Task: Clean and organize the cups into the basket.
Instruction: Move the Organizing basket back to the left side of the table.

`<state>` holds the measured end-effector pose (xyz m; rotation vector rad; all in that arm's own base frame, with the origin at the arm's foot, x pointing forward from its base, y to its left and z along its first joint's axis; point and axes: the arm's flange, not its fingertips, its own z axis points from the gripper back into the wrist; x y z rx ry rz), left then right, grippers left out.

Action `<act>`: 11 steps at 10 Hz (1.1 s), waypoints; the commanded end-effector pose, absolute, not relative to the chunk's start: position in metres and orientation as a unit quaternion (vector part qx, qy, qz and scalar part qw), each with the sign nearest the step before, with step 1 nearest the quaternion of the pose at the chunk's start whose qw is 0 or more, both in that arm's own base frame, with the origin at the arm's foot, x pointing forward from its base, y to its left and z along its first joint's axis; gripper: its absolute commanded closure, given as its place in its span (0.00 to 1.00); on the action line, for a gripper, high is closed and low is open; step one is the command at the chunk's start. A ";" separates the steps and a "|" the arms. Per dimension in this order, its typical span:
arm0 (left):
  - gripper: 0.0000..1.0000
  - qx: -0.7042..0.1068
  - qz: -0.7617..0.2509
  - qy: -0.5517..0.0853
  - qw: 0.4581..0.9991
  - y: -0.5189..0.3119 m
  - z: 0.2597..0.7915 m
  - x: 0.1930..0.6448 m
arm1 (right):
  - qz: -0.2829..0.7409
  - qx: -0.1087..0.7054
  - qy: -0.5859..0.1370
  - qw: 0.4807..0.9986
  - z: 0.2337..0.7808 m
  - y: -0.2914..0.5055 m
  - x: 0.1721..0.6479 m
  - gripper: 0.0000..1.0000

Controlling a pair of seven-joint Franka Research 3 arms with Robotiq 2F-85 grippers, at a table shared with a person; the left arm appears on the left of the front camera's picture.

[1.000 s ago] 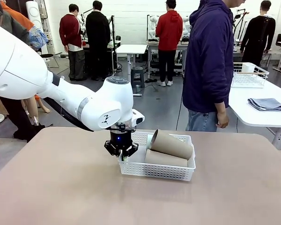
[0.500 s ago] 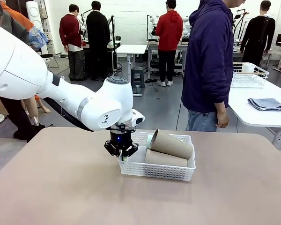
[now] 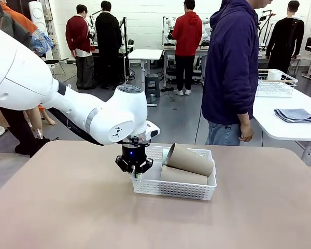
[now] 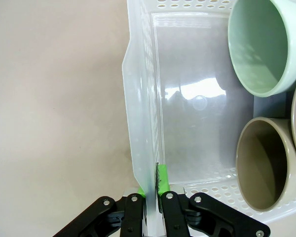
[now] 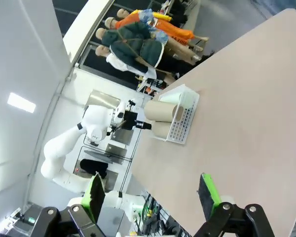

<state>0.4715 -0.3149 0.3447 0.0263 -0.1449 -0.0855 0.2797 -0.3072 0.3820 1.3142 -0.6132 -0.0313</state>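
The left gripper (image 4: 151, 185) pinched the end wall of the basket (image 3: 174, 188) mid-table. Cups (image 3: 188, 159) lay stacked inside, at three o'clock from the grip. The right gripper (image 5: 153, 195) hung spread wide, holding nothing.

I log these: basket (image 3: 173, 189) white, walls dotted with fine perforations; cups (image 3: 189, 160) matte tan-brown; one cup (image 4: 260, 44) pale mint green; tabletop (image 3: 67, 207) plain pinkish beige; left hand (image 3: 137, 174) black, its pads (image 4: 161, 177) bright green.
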 end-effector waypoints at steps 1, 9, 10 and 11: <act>1.00 0.013 -0.042 -0.073 0.996 -0.315 0.345 0.472 | -0.023 0.593 -0.283 0.754 0.386 -0.307 0.273 0.00; 0.94 0.032 -0.060 -0.081 0.994 -0.257 0.352 0.465 | -0.023 0.593 -0.283 0.754 0.386 -0.307 0.273 0.00; 0.94 0.050 -0.064 -0.091 0.993 -0.231 0.356 0.462 | -0.023 0.593 -0.283 0.754 0.386 -0.307 0.273 0.00; 0.94 0.046 -0.068 -0.097 0.992 -0.211 0.362 0.459 | -0.023 0.593 -0.283 0.754 0.386 -0.307 0.273 0.00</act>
